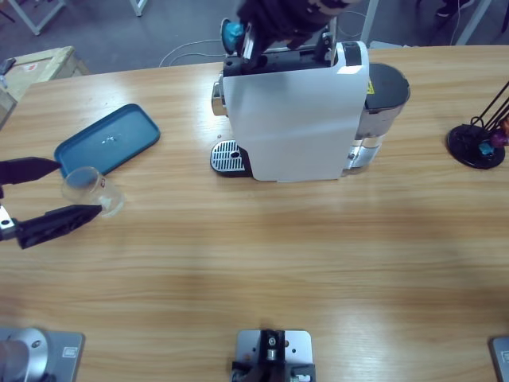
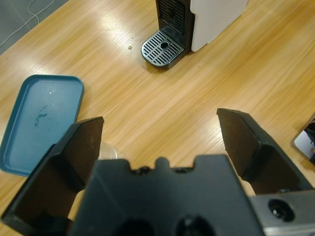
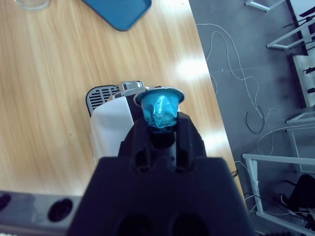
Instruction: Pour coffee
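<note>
A white coffee machine (image 1: 294, 111) stands at the back middle of the table, its metal drip grate (image 1: 229, 157) facing left. My right gripper (image 3: 160, 123) hovers above the machine's top and is shut on a blue coffee capsule (image 3: 160, 105), which also shows in the high view (image 1: 233, 33). A clear glass cup (image 1: 86, 187) stands on the wood at the far left. My left gripper (image 1: 75, 191) is open, one jaw on either side of the cup. From the left wrist only a sliver of the cup (image 2: 106, 150) shows beside the left jaw.
A blue tray (image 1: 107, 139) lies just behind the cup. A black capsule stand (image 1: 477, 143) sits at the table's right edge. Cables run across the floor beyond the table's far edge.
</note>
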Controlling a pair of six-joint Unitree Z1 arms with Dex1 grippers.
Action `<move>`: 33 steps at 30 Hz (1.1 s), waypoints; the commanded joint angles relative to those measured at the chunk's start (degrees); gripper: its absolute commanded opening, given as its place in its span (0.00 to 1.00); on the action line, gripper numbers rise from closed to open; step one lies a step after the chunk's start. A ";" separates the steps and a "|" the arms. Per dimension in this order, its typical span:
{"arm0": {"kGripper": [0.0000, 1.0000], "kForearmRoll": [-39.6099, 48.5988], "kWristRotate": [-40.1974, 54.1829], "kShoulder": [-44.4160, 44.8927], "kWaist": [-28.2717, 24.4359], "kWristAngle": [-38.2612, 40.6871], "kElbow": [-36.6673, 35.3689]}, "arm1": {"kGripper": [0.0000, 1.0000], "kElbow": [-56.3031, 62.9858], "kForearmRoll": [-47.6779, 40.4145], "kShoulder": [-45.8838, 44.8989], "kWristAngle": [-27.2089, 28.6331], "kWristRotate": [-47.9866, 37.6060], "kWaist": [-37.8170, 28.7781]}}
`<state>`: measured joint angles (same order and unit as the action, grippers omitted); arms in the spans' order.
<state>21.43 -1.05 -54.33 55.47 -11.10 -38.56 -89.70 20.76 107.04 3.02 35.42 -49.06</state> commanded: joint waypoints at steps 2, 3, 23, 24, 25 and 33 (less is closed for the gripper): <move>1.00 0.64 0.17 0.21 0.69 1.40 1.87 | 0.00 2.90 -0.02 2.47 -0.77 -0.58 0.99; 1.00 0.64 0.17 0.35 0.69 1.44 1.82 | 0.00 3.16 -0.02 2.37 -0.65 -0.53 1.11; 0.99 0.64 0.00 1.42 0.69 1.61 2.73 | 0.53 5.33 -1.62 2.38 0.05 -1.95 1.78; 0.99 0.64 0.00 1.42 0.69 1.61 2.80 | 0.60 5.33 -1.79 2.38 0.32 -2.13 1.78; 0.99 0.64 0.00 1.42 0.69 1.61 2.85 | 0.68 5.33 -1.93 2.33 0.72 -2.28 1.78; 0.99 0.53 -0.18 1.51 0.69 1.61 2.80 | 0.15 4.61 -1.93 -1.59 -0.17 -4.10 0.55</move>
<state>21.43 -1.05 -54.32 55.48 -10.28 -38.01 -86.57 18.64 106.96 3.71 33.46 -47.52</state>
